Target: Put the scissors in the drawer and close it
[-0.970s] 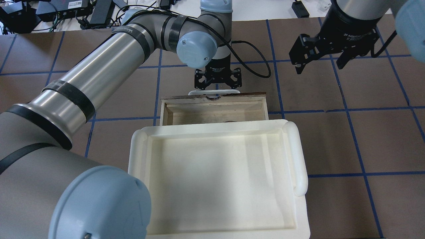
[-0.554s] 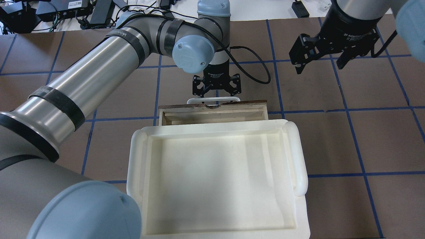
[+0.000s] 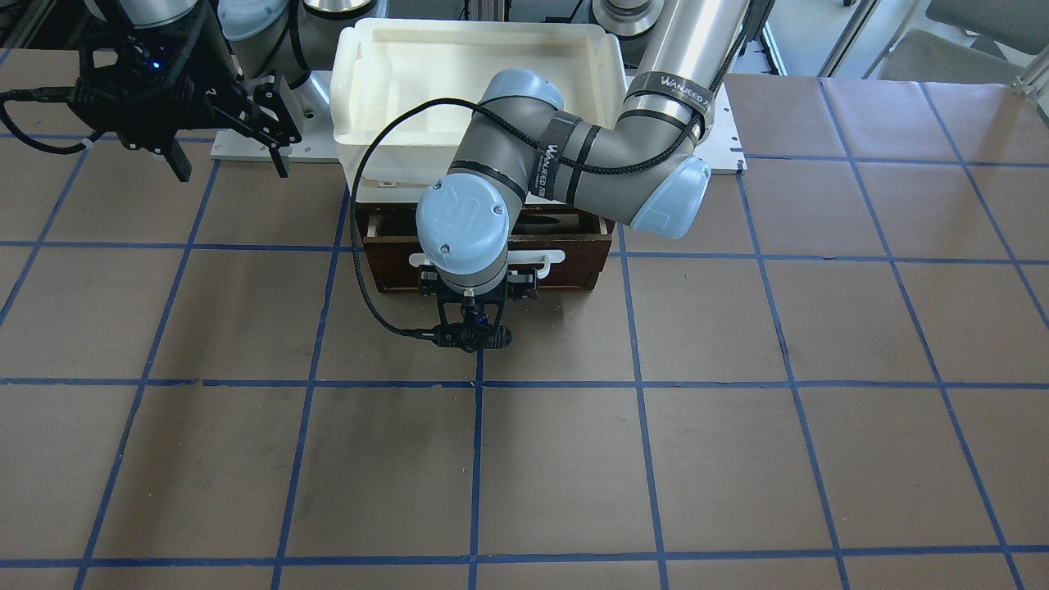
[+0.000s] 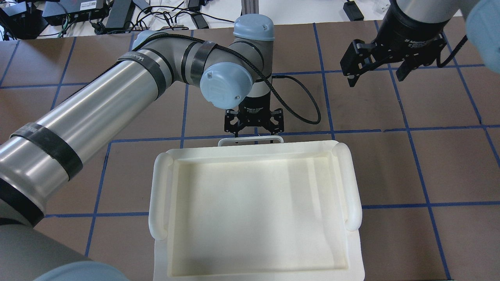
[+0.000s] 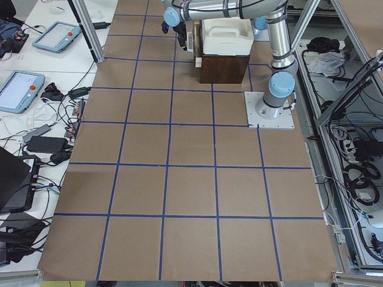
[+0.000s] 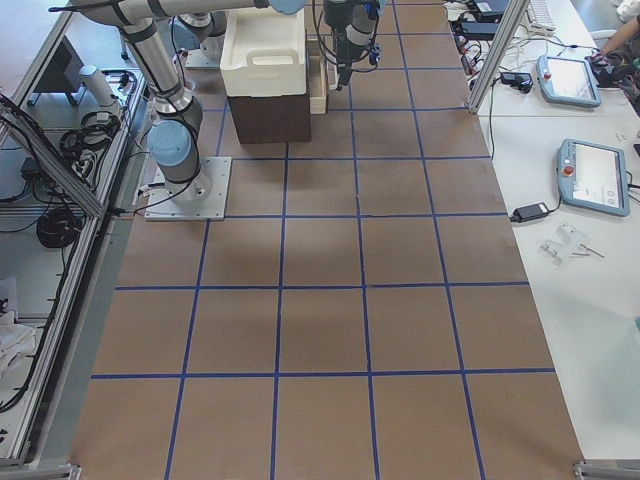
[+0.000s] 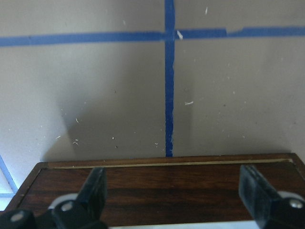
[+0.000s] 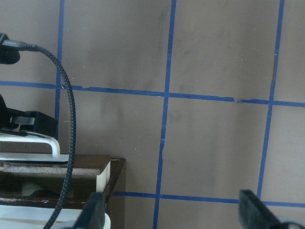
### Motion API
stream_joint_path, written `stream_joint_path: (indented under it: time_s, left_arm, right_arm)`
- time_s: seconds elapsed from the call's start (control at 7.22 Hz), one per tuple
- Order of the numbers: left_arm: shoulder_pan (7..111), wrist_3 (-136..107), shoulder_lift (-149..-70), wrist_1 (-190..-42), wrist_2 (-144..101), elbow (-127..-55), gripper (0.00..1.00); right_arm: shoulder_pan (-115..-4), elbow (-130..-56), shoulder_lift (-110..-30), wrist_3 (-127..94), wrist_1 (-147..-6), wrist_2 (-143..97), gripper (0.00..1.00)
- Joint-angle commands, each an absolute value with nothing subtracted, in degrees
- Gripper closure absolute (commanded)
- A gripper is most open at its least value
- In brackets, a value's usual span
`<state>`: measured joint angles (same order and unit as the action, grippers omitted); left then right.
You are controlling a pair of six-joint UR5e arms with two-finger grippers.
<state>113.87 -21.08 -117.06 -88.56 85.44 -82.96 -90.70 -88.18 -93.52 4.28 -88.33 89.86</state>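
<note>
Left gripper [image 4: 254, 132] spread wide, empty, at the drawer [image 3: 565, 266] handle [image 4: 265, 137].
Under the white tray [image 4: 353, 183] the drawer is pushed almost shut, with only a narrow gap showing in the front-facing view. Right gripper [image 4: 377, 80] hangs wide open and empty, well off to the side. The scissors cannot be made out.

The drawer [image 3: 574, 266] now sits further in beneath the white tray [image 4: 343, 183]. In the overhead view its plywood interior is no longer exposed, and only the white handle [image 4: 250, 139] protrudes. The left end effector [image 4: 253, 132] is now closer to the tray.
</note>
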Motion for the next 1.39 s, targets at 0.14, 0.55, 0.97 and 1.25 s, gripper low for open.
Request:
stream_joint_path:
  time_s: [0.14,0.55,0.97,1.25]
  left_arm:
    - [115.8,-21.0,-113.4,-92.8,85.3,-84.6,0.00]
    - [115.2,-21.7,-111.8,-89.3,85.6,-83.7,0.00]
    - [115.0,-21.7,-109.2,-80.0,90.5,-83.1,0.00]
    - [112.0,-18.3,-104.8,-80.0,90.8,-82.4,0.00]
  right_arm:
    - [-90.7,-88.2,-93.5,4.3,-88.3,89.8,0.00]
    - [-90.7,-88.2,-93.5,4.5,-88.4,89.8,0.00]
    - [-90.7,-88.2,-93.5,4.3,-88.4,89.8,0.00]
    - [-90.6,-87.5,-93.9,4.8,-88.2,89.7,0.00]
